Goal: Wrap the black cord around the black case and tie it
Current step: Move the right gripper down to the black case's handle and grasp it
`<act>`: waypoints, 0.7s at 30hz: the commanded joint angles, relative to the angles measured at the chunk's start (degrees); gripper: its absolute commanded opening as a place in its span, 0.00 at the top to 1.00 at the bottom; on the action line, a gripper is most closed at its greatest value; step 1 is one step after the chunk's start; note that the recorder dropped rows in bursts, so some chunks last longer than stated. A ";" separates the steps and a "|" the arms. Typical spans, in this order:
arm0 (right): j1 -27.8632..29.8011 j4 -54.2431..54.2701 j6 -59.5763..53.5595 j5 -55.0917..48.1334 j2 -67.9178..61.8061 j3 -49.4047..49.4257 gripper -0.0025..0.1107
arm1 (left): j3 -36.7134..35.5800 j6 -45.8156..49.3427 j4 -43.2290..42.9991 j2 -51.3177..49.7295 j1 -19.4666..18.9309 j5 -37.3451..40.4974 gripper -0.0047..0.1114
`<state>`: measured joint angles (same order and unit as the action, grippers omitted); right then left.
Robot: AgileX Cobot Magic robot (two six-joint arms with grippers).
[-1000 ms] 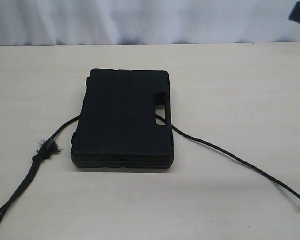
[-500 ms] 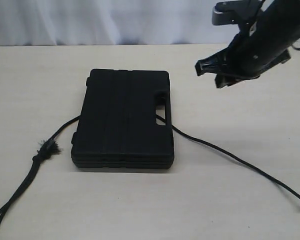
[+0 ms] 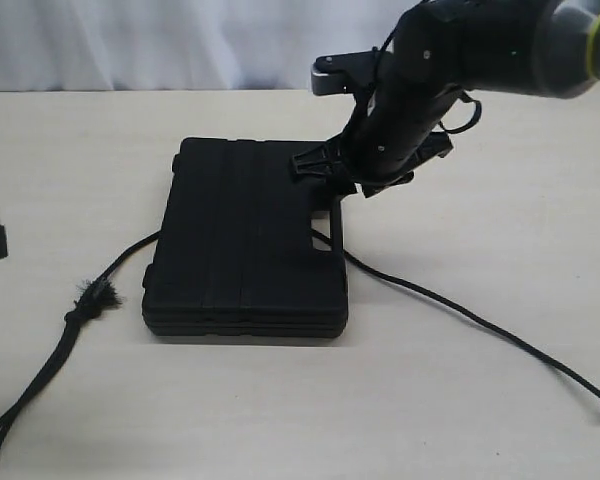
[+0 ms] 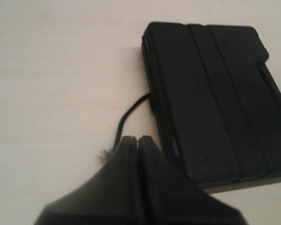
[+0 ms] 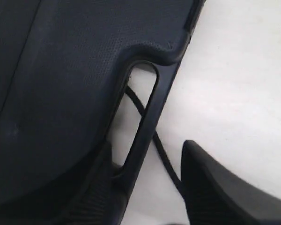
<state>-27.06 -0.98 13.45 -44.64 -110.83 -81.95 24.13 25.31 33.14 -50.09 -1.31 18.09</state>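
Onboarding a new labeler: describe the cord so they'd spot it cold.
Start at the flat black case on the pale table. The cord is the thin black line trailing from both its sides across the tabletop. Unlike the boxy case, it is long matte rope with a frayed tuft left of the case.
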 commanded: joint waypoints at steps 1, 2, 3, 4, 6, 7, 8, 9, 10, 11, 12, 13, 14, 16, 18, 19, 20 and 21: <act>-0.20 -2.46 3.82 0.14 -5.38 -3.69 0.58 | 0.38 20.72 17.22 -3.12 0.06 2.77 0.96; -0.20 -3.34 5.04 0.14 -6.54 -4.75 0.58 | 0.38 22.86 19.15 -3.21 0.06 3.15 0.96; -0.20 -4.49 6.94 0.14 -7.66 -5.66 0.58 | 0.38 24.48 20.87 -3.21 0.06 3.42 0.96; -0.20 -4.64 8.26 0.14 -8.67 -6.38 0.58 | 0.38 25.65 21.96 -3.21 0.06 3.54 0.96; -0.20 -4.64 9.48 0.90 -10.40 -7.21 0.58 | 0.38 25.66 22.08 -3.21 0.06 3.69 0.96; -0.20 -5.34 10.22 1.17 -11.20 -7.66 0.58 | 0.38 25.66 22.08 -3.21 0.06 3.86 0.96; -0.20 -5.48 10.76 1.29 -11.72 -8.04 0.58 | 0.38 25.66 22.08 -3.21 0.06 3.86 0.96; -0.20 -5.48 11.45 2.03 -12.24 -8.26 0.58 | 0.38 25.66 22.08 -3.21 0.06 3.86 0.96; -0.20 -5.23 11.49 2.84 -12.50 -8.27 0.58 | 0.38 25.66 22.08 -3.21 0.06 3.86 0.96; -0.20 -5.23 11.49 3.11 -12.76 -8.27 0.58 | 0.38 25.66 22.08 -3.21 0.06 3.86 0.96; -0.20 -5.23 11.49 3.23 -13.07 -8.36 0.58 | 0.38 25.66 22.08 -3.21 0.06 3.86 0.96; -0.20 -5.23 11.49 3.23 -13.32 -8.36 0.58 | 0.38 25.66 22.08 -3.21 0.06 3.86 0.96; -0.20 -5.23 11.86 2.99 -13.49 -8.36 0.58 | 0.38 25.66 22.08 -3.21 0.06 3.86 0.96; -0.20 -5.23 12.47 3.01 -14.35 -8.36 0.58 | 0.38 25.66 22.08 -3.21 0.06 3.86 0.96; -0.20 -5.23 12.75 3.16 -15.13 -8.36 0.58 | 0.38 25.66 22.08 -3.21 0.06 3.74 0.96; -0.20 -5.23 12.84 3.16 -15.61 -8.36 0.60 | 0.38 25.66 22.08 -3.21 0.06 3.74 0.96; -0.20 -5.23 12.84 3.16 -15.63 -8.36 0.64 | 0.38 25.66 22.08 -3.21 0.06 3.85 0.96; -0.20 -5.49 12.84 3.16 -15.63 -8.36 0.69 | 0.38 25.66 22.52 -3.21 0.06 3.85 0.96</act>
<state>-27.06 -5.63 25.95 -42.05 -126.24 -89.96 24.13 50.77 54.41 -53.07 -1.31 21.86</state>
